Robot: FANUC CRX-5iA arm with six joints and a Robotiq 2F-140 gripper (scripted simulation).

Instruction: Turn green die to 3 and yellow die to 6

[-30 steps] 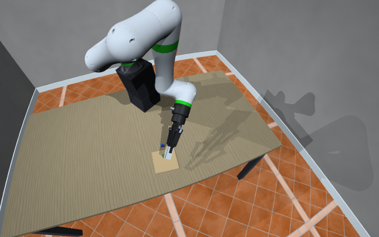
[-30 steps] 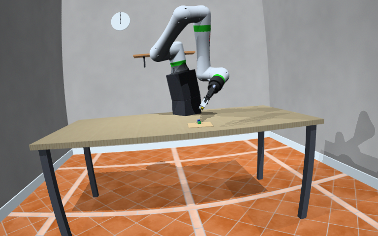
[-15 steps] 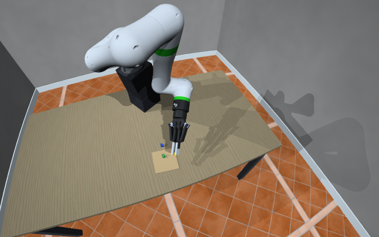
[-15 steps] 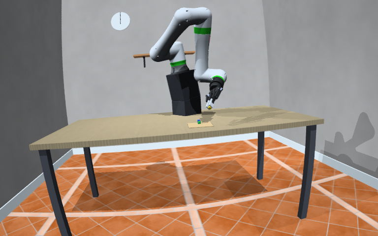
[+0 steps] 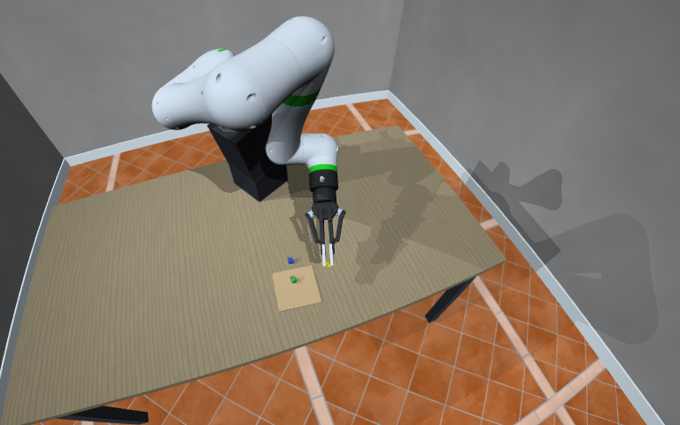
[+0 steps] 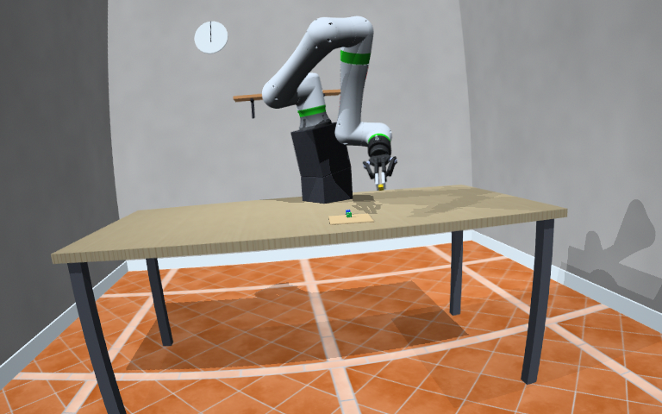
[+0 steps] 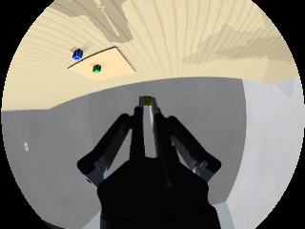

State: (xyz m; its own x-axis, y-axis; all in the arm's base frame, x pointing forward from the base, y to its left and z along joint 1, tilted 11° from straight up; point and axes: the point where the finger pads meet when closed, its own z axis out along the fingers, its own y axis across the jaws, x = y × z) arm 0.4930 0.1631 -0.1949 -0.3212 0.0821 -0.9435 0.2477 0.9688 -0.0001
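My gripper [image 5: 328,263] [image 6: 380,186] [image 7: 146,102] is shut on the yellow die [image 5: 328,264] [image 6: 380,186] [image 7: 147,101] and holds it in the air above the table, to the right of the mat in the top and exterior views. The green die [image 5: 293,279] [image 6: 348,215] [image 7: 96,69] rests on the tan mat [image 5: 297,298] [image 6: 361,219] [image 7: 116,61], towards its back edge. The blue die [image 5: 289,260] [image 6: 347,210] [image 7: 77,54] is on the table just behind the mat, partly hidden by the green die in the exterior view. The numbers on the dice are too small to read.
The wooden table [image 5: 150,280] [image 6: 195,227] [image 7: 167,52] carries the mat near its front edge. The arm's dark pedestal [image 5: 258,175] [image 6: 324,171] stands at the back of the table. Shadows of the arm fall on the table to the right.
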